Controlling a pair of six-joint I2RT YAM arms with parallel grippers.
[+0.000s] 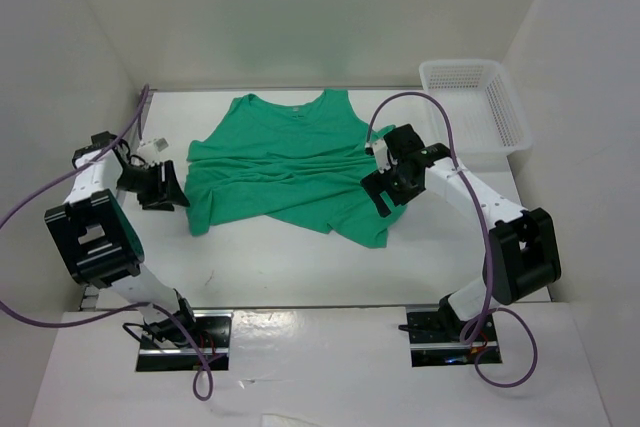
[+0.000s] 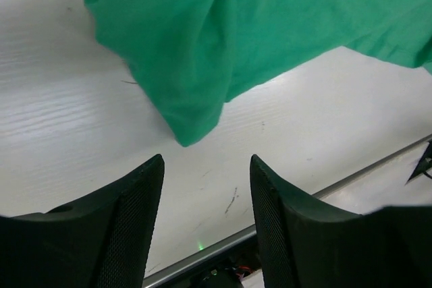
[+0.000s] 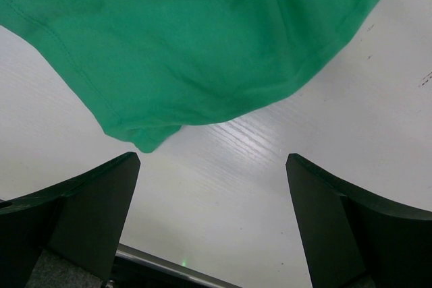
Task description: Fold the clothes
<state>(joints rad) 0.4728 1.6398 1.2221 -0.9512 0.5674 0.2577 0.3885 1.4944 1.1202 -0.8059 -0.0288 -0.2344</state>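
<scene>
The clothes point(image 1: 285, 172), one plain green top, lie rumpled on the white table point(image 1: 300, 267), with the lower part doubled up in creased layers and the neckline toward the back. My left gripper point(image 1: 168, 187) sits just off the garment's left edge. In the left wrist view the left gripper point(image 2: 206, 158) is open over bare table, and a corner of the cloth point(image 2: 236, 32) lies just beyond its tips. My right gripper point(image 1: 385, 182) hovers at the right edge. In the right wrist view the right gripper point(image 3: 212, 156) is wide open and holds nothing, with the green hem point(image 3: 189, 38) ahead of it.
A white mesh basket point(image 1: 478, 102) stands at the back right corner. White walls close in the table on the left, back and right. A metal rail point(image 2: 283, 214) runs along the table's near edge. Purple cables loop from both arms.
</scene>
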